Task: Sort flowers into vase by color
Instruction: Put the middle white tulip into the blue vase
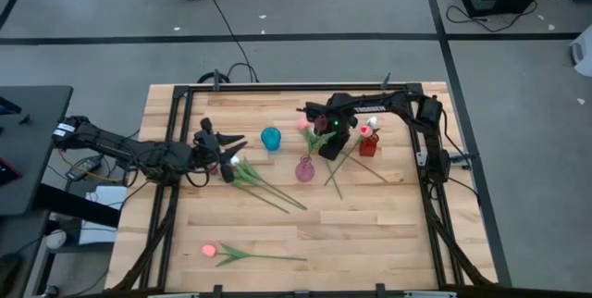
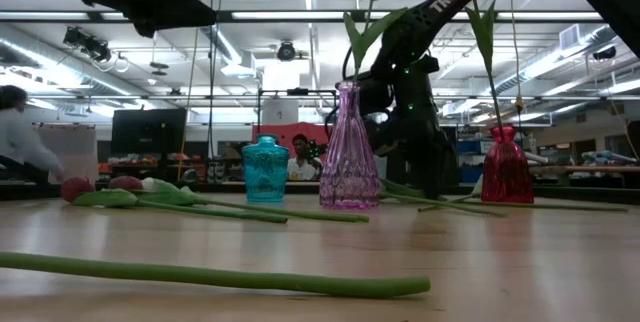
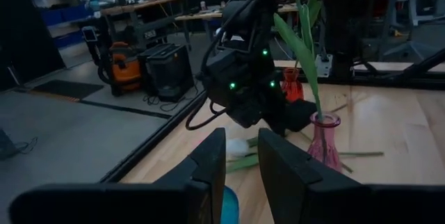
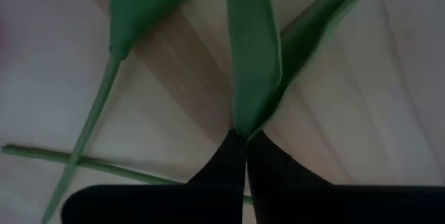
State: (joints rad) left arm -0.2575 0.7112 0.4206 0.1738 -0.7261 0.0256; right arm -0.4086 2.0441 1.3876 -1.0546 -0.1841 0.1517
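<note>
Two black fingers of the right gripper (image 4: 245, 156) pinch the green stem of an artificial tulip (image 4: 256, 64) lying between the pink glass vase (image 1: 304, 169) and red glass vase (image 1: 368, 144); so thin a hold may slip when lifted. The left gripper (image 1: 225, 144) waits half-open, empty.

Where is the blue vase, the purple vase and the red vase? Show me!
blue vase (image 2: 265, 169): low view, on the middle of its body.
purple vase (image 2: 348, 162): low view, on its wide lower body.
red vase (image 2: 506, 172): low view, on the middle of its body.
</note>
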